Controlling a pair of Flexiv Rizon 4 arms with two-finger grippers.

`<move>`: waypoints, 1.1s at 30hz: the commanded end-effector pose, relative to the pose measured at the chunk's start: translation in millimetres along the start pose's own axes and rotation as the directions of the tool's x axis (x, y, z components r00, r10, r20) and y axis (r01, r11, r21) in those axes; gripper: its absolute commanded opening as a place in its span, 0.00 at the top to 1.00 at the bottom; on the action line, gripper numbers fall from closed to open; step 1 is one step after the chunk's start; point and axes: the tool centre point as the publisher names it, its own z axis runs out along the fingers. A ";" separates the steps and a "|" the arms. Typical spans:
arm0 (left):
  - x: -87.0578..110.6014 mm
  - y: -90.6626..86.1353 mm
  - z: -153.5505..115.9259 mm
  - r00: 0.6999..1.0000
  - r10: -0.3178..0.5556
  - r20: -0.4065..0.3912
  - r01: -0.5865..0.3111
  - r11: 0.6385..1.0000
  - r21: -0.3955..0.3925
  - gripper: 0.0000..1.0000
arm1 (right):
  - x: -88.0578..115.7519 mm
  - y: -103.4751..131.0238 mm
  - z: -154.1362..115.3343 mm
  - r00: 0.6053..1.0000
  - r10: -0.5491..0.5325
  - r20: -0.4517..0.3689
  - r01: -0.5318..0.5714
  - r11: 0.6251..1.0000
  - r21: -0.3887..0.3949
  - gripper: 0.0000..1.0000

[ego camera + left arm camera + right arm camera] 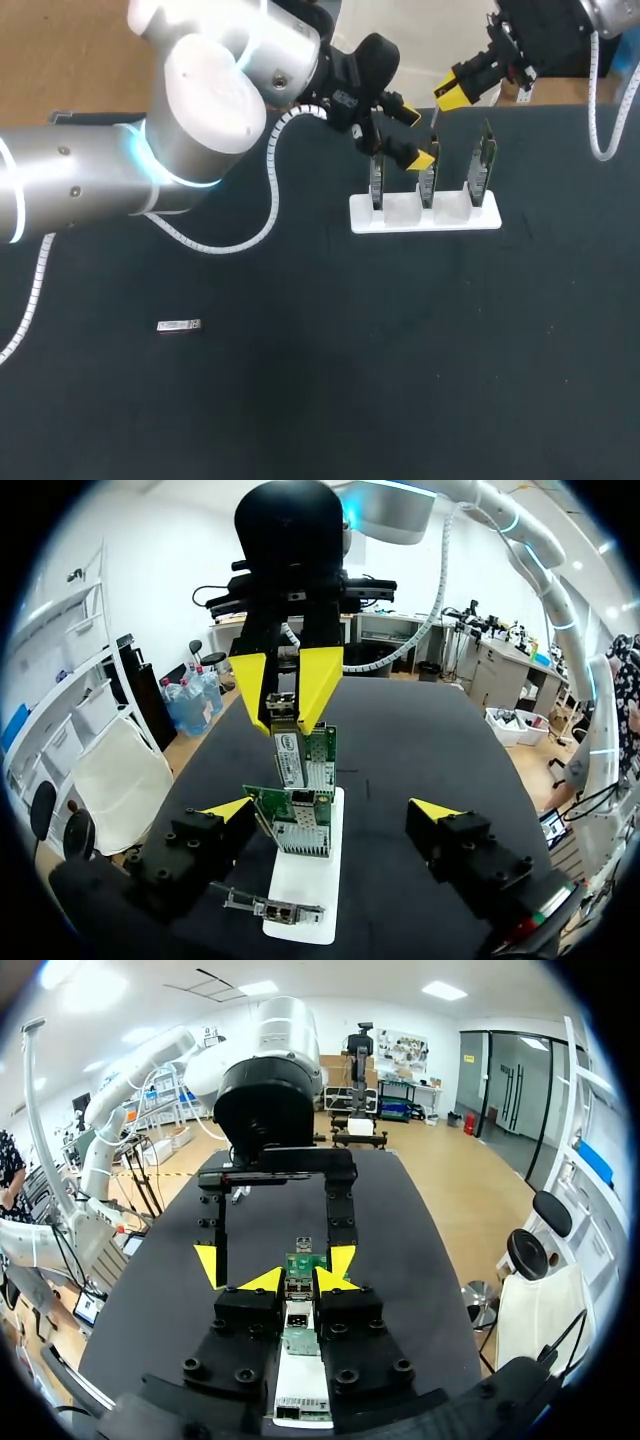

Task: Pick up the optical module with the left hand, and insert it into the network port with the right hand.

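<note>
- Your optical module [179,326] lies flat on the matte black table [300,420]. It is a small silvery oblong, well apart from the stand and from both grippers.
- A second small metal piece [283,704], boxy and shiny, is pinched from both sides by the fingers of your right gripper [284,726]. It sits right at the top edge of the middle network card [312,752], and you cannot tell whether it sits in the port.
- Three thin green circuit cards stand upright in a smooth white stand [425,220].
- Your left gripper [415,136] hangs by the middle card with its fingers spread wide, gripping nothing. The near cards show between its fingers, and you cannot tell whether a tip touches one.
- From the head view both yellow tips of the right gripper show. The pale, rounded joint of the left arm [200,110] hides the table's far left part.
</note>
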 end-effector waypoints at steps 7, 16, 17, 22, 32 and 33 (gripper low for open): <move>-1.7 -0.9 1.0 1.000 0.008 -0.009 -0.008 1.000 0.007 0.00 | 0.2 3.8 -0.2 1.000 0.001 -0.001 -0.001 1.000 0.007 1.00; -1.5 -3.5 2.2 0.999 0.016 -0.031 -0.015 1.000 0.015 0.00 | -2.0 5.8 -1.4 1.000 -0.012 -0.009 0.012 1.000 0.014 1.00; -1.5 -3.5 2.2 0.999 0.016 -0.031 -0.015 1.000 0.015 0.00 | -2.4 6.0 -1.7 1.000 -0.014 -0.009 0.014 1.000 0.014 1.00; -1.5 -3.5 2.2 0.999 0.016 -0.031 -0.015 1.000 0.015 0.00 | -3.0 6.2 -2.3 1.000 -0.020 -0.016 0.020 1.000 0.015 1.00; -1.5 -3.5 2.2 0.999 0.016 -0.031 -0.015 1.000 0.015 0.00 | -2.9 9.9 -1.1 0.999 -0.030 -0.034 0.030 1.000 0.009 1.00; -1.5 -3.5 2.2 0.999 0.016 -0.031 -0.015 1.000 0.015 0.00 | -2.8 10.2 -1.1 0.999 -0.030 -0.034 0.030 1.000 0.008 1.00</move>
